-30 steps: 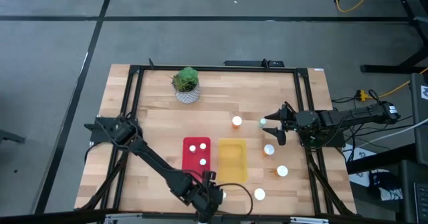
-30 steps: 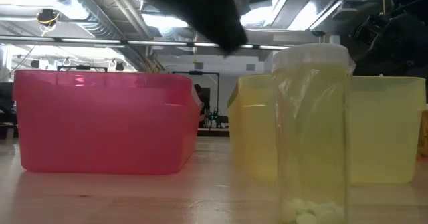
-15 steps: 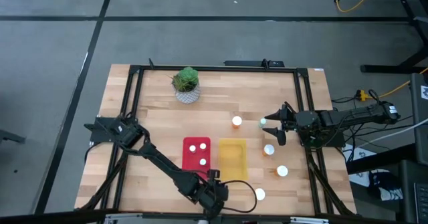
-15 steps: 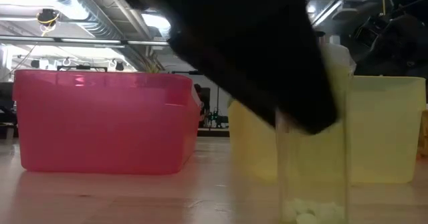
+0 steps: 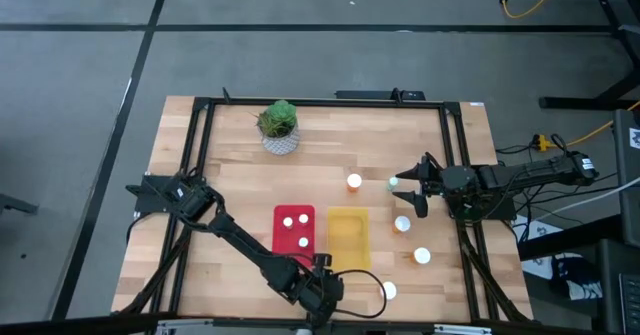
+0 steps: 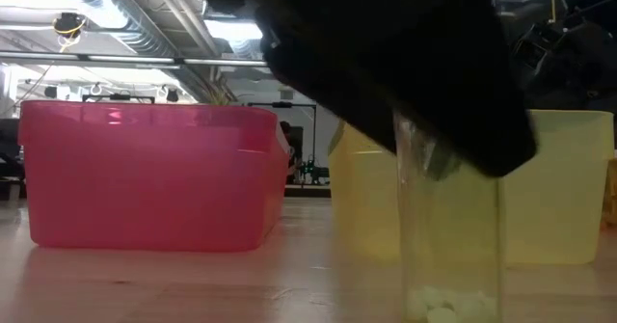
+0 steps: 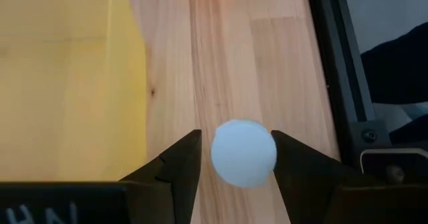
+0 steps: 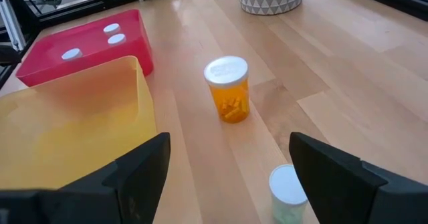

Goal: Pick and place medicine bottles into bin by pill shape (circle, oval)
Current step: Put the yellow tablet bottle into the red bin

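My left gripper (image 5: 327,293) is open at the table's near edge, just in front of the yellow bin (image 5: 348,238). Its fingers stand on either side of a clear, white-capped medicine bottle (image 7: 243,152). In the low view the gripper (image 6: 405,72) covers the top of that bottle (image 6: 449,255), which stands upright with white pills at its bottom. My right gripper (image 5: 409,191) is open and empty at the right, near an orange bottle (image 8: 227,90) and a small bottle (image 8: 288,192). The red bin (image 5: 294,230) holds three white-capped bottles.
More bottles stand upright on the right half of the table (image 5: 402,224), (image 5: 421,256), (image 5: 388,291). A potted plant (image 5: 279,125) stands at the far side. A black frame rail (image 7: 338,63) runs close beside the left gripper.
My left gripper has moved toward the table's right edge along the near edge and come down over the clear bottle. Its dark body now hides the cap in the low view. The bottle has stayed upright in place.
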Controlling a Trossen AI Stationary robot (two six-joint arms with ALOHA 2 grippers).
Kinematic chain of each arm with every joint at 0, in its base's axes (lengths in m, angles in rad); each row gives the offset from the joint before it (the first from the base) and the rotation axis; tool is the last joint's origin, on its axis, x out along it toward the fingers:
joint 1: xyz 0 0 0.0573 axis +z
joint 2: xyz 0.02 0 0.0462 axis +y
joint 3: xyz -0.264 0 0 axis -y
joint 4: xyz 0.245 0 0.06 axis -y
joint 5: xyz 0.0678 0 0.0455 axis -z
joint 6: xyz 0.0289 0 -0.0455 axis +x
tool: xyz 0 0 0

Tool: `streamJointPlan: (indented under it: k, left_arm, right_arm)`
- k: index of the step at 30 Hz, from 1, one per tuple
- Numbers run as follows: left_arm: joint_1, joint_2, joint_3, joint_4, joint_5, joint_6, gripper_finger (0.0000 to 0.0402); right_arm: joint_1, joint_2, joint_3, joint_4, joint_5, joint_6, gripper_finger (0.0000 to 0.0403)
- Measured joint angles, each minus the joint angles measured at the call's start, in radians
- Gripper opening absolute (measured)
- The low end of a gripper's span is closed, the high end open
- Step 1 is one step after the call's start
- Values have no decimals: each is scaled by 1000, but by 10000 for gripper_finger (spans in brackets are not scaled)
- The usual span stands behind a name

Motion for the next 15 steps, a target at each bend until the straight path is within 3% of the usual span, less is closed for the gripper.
streamJointPlan:
  k: [7,15]
  left_arm:
    - [0,0,0,10,-6,3,159]
    - [-10,-48,-2,-37,0,-1,86]
  right_arm:
    - [0,0,0,0,0,0,307]
    - [0,0,0,-1,0,1,307]
